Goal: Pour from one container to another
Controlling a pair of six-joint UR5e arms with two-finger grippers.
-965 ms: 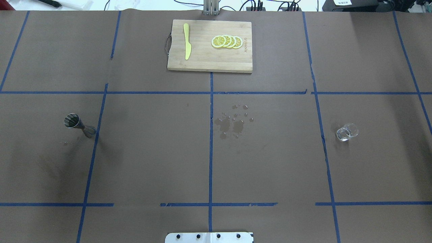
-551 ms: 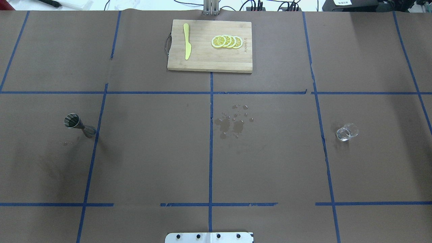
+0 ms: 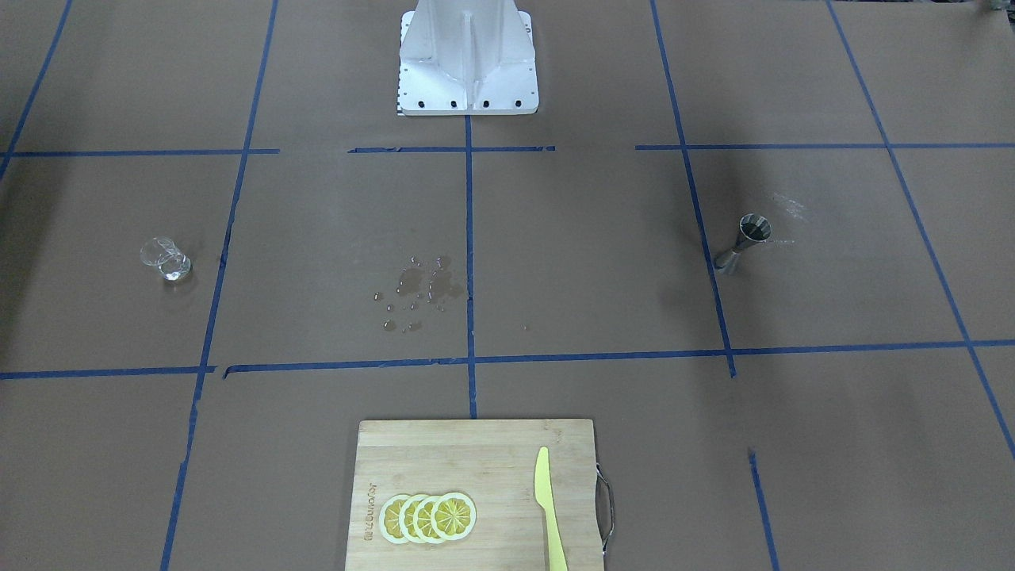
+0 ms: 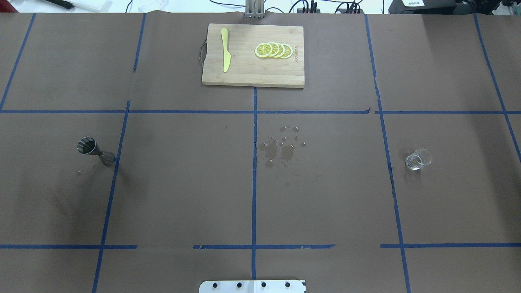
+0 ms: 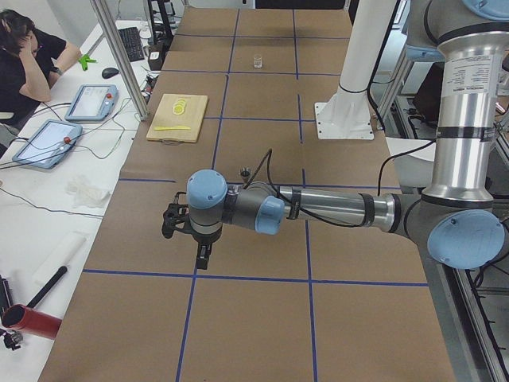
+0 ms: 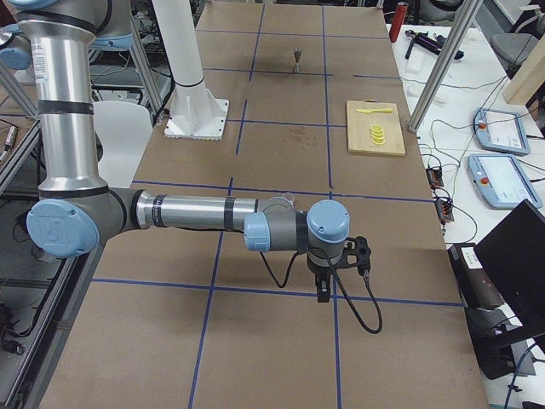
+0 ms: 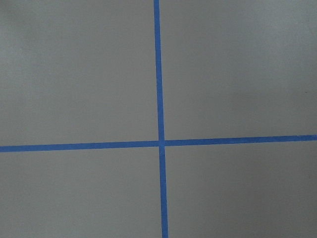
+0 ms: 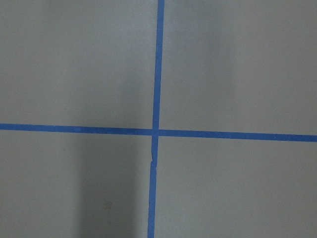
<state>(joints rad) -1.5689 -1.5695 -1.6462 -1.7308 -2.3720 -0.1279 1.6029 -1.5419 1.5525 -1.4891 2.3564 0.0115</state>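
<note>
The glass (image 4: 418, 159) stands upright on the right of the table (image 4: 183, 191). The jigger (image 4: 94, 150) is well apart on the left. Neither has shifted in the last second, and spilled drops (image 4: 281, 147) lie between them. The left gripper (image 5: 202, 261) and right gripper (image 6: 324, 294) hang over the table's ends, and I cannot tell how far open they are.

SURFACE: brown-paper-covered table (image 4: 183, 183), gridded with blue tape (image 4: 254, 203) | FAR EDGE: rectangular bamboo cutting board (image 4: 248, 73) is laid | CENTRE: patch of spilled droplets (image 4: 281, 149) | LEFT: small steel hourglass-shaped jigger (image 4: 95, 151) is stood upright | RIGHT: small clear drinking glass (image 4: 418, 159) is stood upright
</note>
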